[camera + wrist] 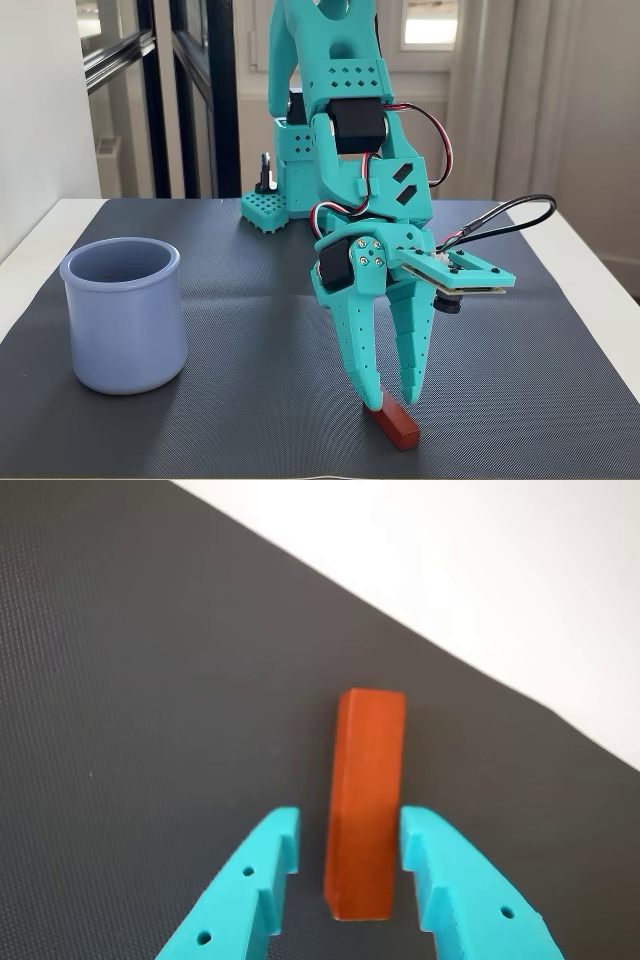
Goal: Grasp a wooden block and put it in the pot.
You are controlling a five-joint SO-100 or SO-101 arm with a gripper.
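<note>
- While the wrist view shows only the two teal fingers, the block and a patch of mat and table, the fixed view takes in the whole scene: arm, pot, mat and table.
- In the wrist view the gripper [348,845] is open, its fingers on either side of the wooden block [365,800] with a thin dark gap visible on each side; the block runs lengthwise away from the camera, its near part between the fingertips.
- That view cannot show how high the fingertips are; the fixed view shows the gripper [388,398] pointing down, its tips at the level of the block [396,424], one tip right at the block's back end.
- The block lies flat on the dark mat [250,330], near the mat's front edge and right of its middle in the fixed view.
- The pot [124,315] appears only in the fixed view: it stands upright on the left part of the mat, near the left edge, well apart from the block and gripper.
- Only the fixed view shows the teal arm [350,140] rising from its base at the mat's back edge, with red and black wires looping to the small camera on the wrist.
- Both views show the white table [480,570] beyond the mat: past the mat's edge at the upper right in the wrist view, and along the mat's left and right sides in the fixed view.
</note>
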